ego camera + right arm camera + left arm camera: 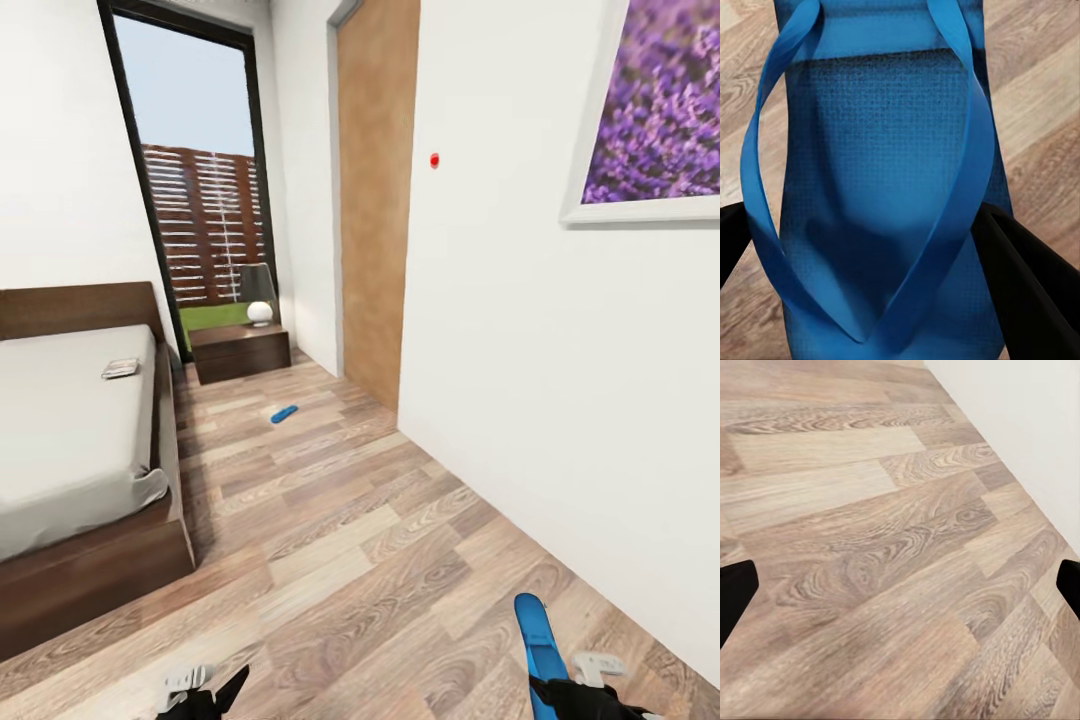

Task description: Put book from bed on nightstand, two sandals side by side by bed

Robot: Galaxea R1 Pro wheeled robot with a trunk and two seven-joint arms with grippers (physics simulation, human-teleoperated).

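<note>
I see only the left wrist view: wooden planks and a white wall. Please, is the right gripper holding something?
Observer: Yes, the right gripper is shut on a bright blue flat sandal.
Operator: Where is the other one?
Observer: The second blue sandal lies on the wood-plank floor, between the dark brown bed and the wall.
Operator: And the book?
Observer: The thin paperback book lies on the grey mattress, near the headboard.
</note>
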